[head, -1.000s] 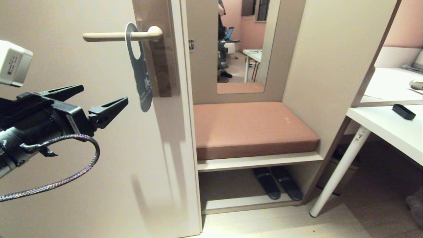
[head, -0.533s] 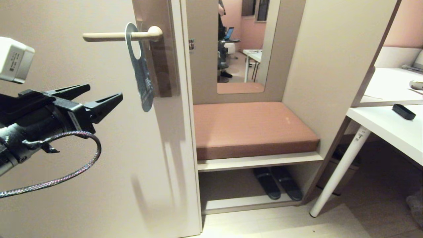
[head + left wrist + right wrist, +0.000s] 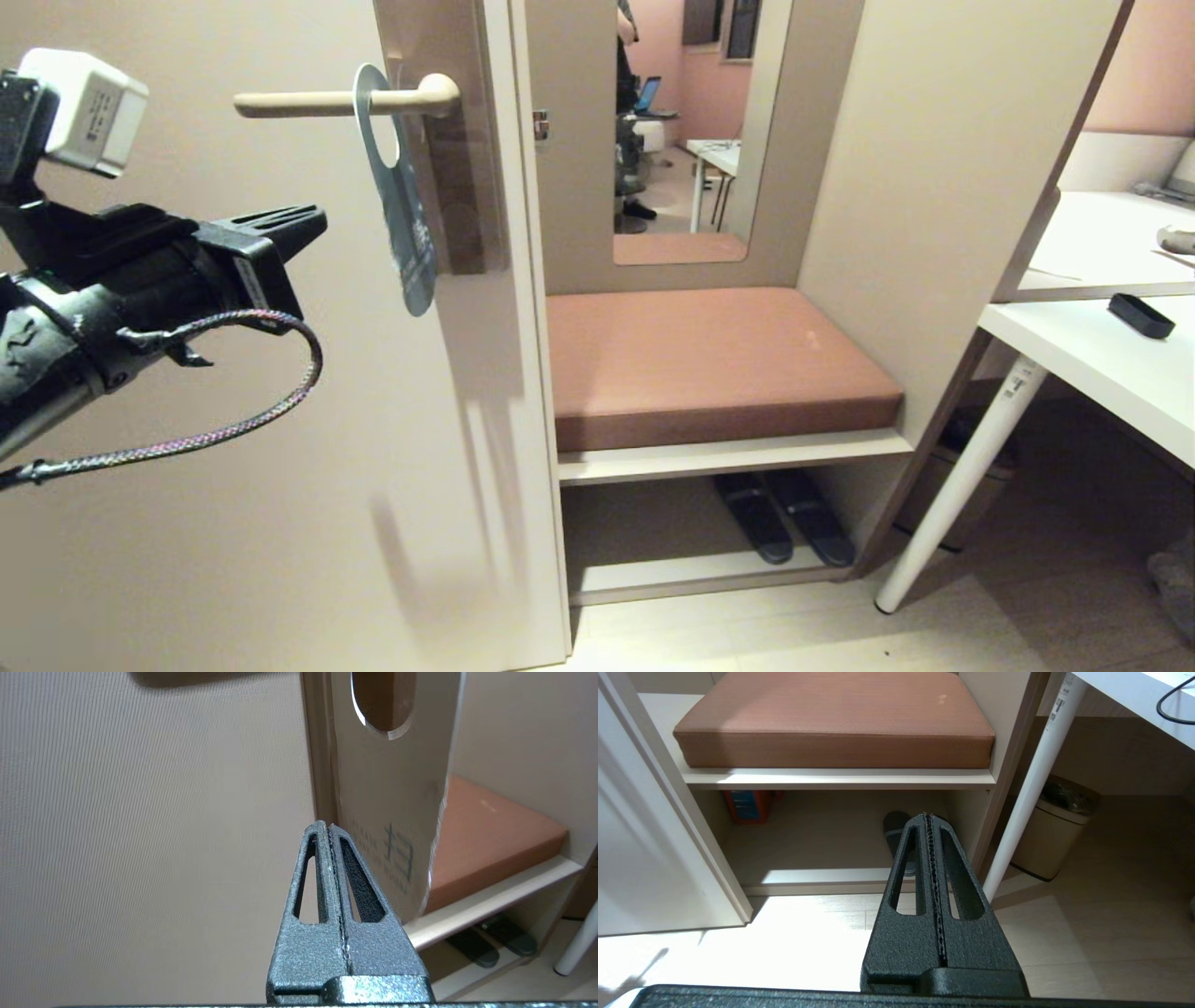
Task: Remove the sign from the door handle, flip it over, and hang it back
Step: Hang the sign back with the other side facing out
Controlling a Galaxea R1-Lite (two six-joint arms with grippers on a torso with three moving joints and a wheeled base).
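The sign (image 3: 400,210) hangs by its round hole from the cream door handle (image 3: 317,102), its blue face toward the head view. In the left wrist view its pale face (image 3: 392,807) shows, with the hole near the top. My left gripper (image 3: 313,221) is shut and empty, left of the sign and a short way clear of it, tips (image 3: 325,827) level with its lower half. My right gripper (image 3: 928,817) is shut on nothing, well above the floor, and absent from the head view.
The brownish backplate (image 3: 457,168) and the door edge stand just right of the sign. Beyond are a bench with a brown cushion (image 3: 709,359), slippers (image 3: 784,518) below it, a mirror (image 3: 691,131), a white desk (image 3: 1102,364) at right and a bin (image 3: 1052,835).
My left gripper has gone from wide open to shut on nothing. It rose and moved a little to the right. The sign still hangs, swung very slightly.
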